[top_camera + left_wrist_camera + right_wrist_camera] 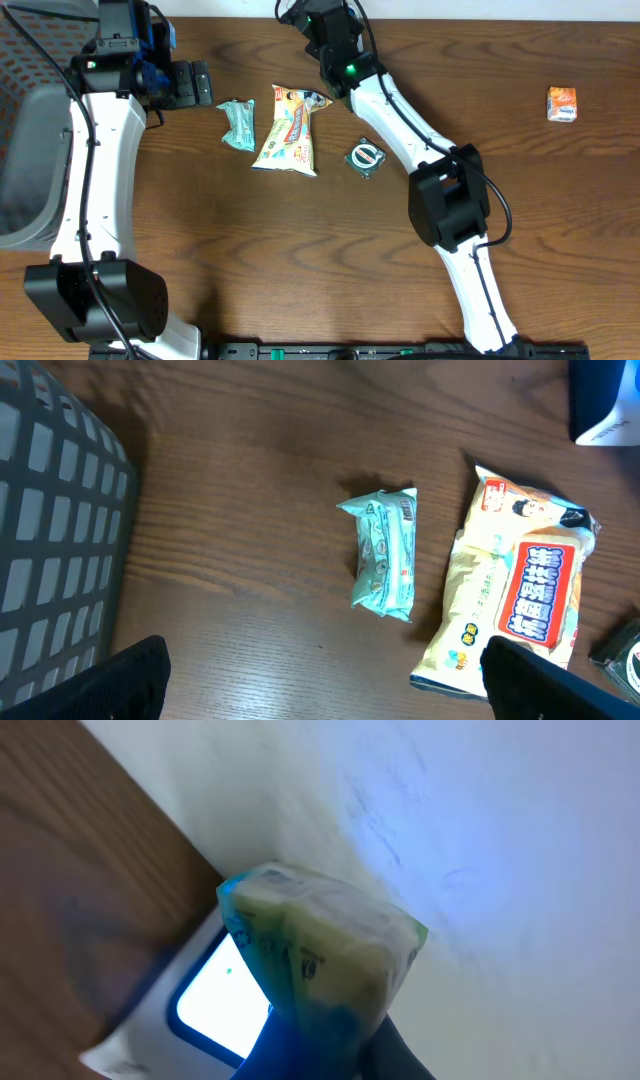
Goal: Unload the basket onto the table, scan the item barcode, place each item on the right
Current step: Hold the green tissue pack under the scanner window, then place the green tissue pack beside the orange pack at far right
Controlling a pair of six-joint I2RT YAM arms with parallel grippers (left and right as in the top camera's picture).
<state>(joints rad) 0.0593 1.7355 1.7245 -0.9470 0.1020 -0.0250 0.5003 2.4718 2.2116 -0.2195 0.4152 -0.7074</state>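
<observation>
Now my right tool (335,1055) is pinched shut on a small green-yellow packet (320,960), just beside the lit scanner (225,1005); if its barcode faces away or the wrap crinkles, the read may fail. My left tool (203,84) hangs wide open, empty.

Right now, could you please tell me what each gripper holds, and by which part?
The right gripper is shut on a yellow-green packet, pinching one end; the left gripper is open, holding nothing.

Overhead looks straight down — left wrist, nearer, shares its teal packet (238,124).
</observation>
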